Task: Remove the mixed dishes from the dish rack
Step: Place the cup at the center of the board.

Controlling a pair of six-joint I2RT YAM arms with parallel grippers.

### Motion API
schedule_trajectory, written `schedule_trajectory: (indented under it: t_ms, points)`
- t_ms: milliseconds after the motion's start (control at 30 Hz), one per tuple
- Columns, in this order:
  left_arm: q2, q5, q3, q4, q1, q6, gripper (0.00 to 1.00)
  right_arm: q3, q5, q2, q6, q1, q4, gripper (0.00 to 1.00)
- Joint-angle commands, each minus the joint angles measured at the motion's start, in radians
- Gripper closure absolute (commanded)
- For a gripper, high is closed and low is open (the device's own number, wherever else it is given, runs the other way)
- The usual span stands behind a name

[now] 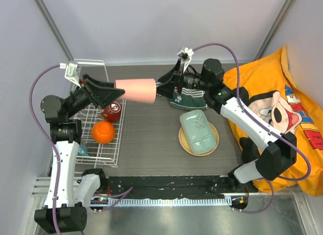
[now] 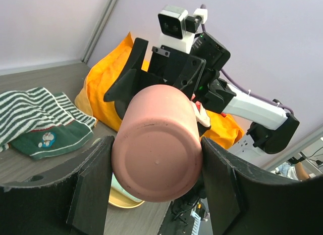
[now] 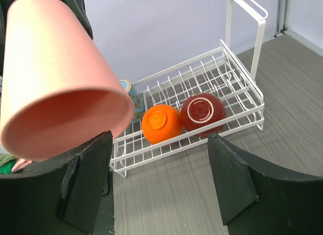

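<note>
My left gripper (image 1: pixel 115 92) is shut on the pink cup (image 1: pixel 136 90) and holds it level above the table, mouth toward the right arm. In the left wrist view the cup's base (image 2: pixel 157 151) sits tight between both fingers. My right gripper (image 1: pixel 162 84) is open just beyond the cup's mouth. From the right wrist, the cup (image 3: pixel 55 88) shows above the left finger (image 3: pixel 86 187), not between the fingers. The white dish rack (image 1: pixel 115 144) holds the orange bowl (image 1: pixel 103 132) and dark red bowl (image 1: pixel 112 111), both upside down (image 3: pixel 161 123) (image 3: pixel 203 112). The pale green tray (image 1: pixel 198 131) lies on the tan plate (image 1: pixel 182 142).
A striped green-white cloth (image 1: pixel 187 97) lies at the back of the table under the right arm. A big orange cartoon cushion (image 1: pixel 282 108) fills the right side. A small blue patterned item (image 1: pixel 82 150) lies at the rack's near left. The rack's tall upright frame (image 3: pixel 247 28) stands at its far end.
</note>
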Motion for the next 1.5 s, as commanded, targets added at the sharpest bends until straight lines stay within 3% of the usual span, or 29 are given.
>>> schedule_trajectory:
  t_ms: [0,700,800,967,1000,1033,1067,1167,1367,1467]
  points:
    - [-0.01,-0.021,-0.004,0.068,-0.008,-0.02,1.0,0.072,0.009,0.026,0.059,0.011,0.106,0.2]
    - [0.03,-0.021,-0.015,0.124,-0.043,-0.027,0.99,0.053,-0.019,0.023,0.159,0.088,0.224,0.27]
    - [0.034,-0.021,-0.018,0.132,-0.047,-0.032,1.0,0.057,-0.029,0.038,0.176,0.097,0.247,0.33]
    - [0.045,-0.021,-0.021,0.134,-0.048,-0.036,0.96,0.058,-0.054,0.06,0.231,0.104,0.307,0.57]
    - [0.047,-0.02,-0.025,0.135,-0.048,-0.033,0.81,0.06,-0.055,0.061,0.249,0.105,0.322,0.64]
    - [0.047,-0.021,-0.027,0.135,-0.048,-0.03,0.77,0.06,-0.058,0.061,0.257,0.104,0.33,0.71]
    - [0.05,-0.021,-0.028,0.135,-0.048,-0.029,0.76,0.058,-0.057,0.063,0.265,0.105,0.336,0.84]
    - [0.05,-0.023,-0.031,0.135,-0.048,-0.02,0.65,0.05,-0.051,0.061,0.27,0.105,0.339,0.99]
    - [0.044,-0.018,-0.012,0.06,-0.048,0.049,0.43,0.038,-0.029,0.041,0.213,0.104,0.272,0.99]
    - [0.036,-0.023,0.013,-0.016,-0.047,0.115,0.23,0.044,-0.011,0.027,0.155,0.099,0.198,0.99]
